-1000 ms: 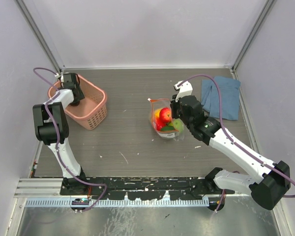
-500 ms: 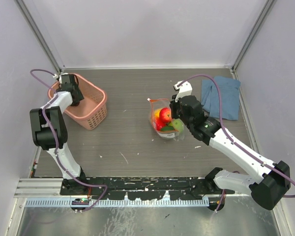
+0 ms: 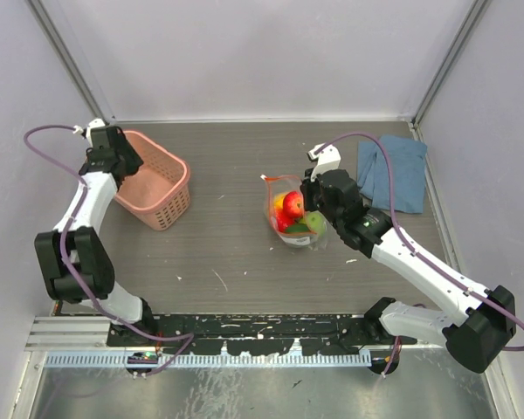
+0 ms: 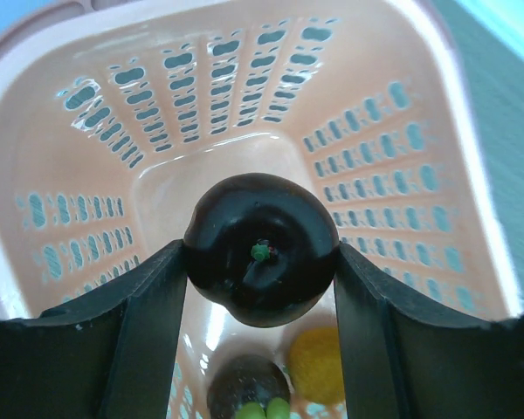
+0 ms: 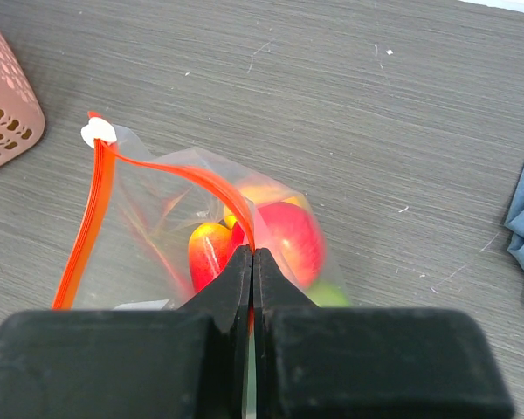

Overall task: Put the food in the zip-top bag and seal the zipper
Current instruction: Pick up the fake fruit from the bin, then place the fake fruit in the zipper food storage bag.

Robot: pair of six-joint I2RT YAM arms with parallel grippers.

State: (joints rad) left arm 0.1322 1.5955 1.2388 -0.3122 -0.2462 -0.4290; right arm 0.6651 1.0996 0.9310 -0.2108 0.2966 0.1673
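Note:
My left gripper (image 4: 260,262) is shut on a dark glossy food piece with a tiny green stem (image 4: 260,253) and holds it above the pink basket (image 4: 393,166). Below it in the basket lie a yellow piece (image 4: 319,365) and a dark piece with green tips (image 4: 244,393). The top view has the left gripper (image 3: 113,150) over the basket's far left corner. The zip-top bag (image 3: 290,220) stands mid-table, its mouth open, with red and yellow food (image 5: 284,236) and a green piece inside. My right gripper (image 5: 252,253) is shut on the orange-red zipper (image 5: 96,218), whose white slider (image 5: 98,133) sits at the far end.
The pink basket (image 3: 162,188) stands at the far left of the table. A folded blue cloth (image 3: 393,170) lies at the far right, beside the right arm. White walls and metal rails close in the table on three sides.
The left arm has swung up and to the left, lifting the dark food piece above the basket floor. The right arm and the bag have not moved.

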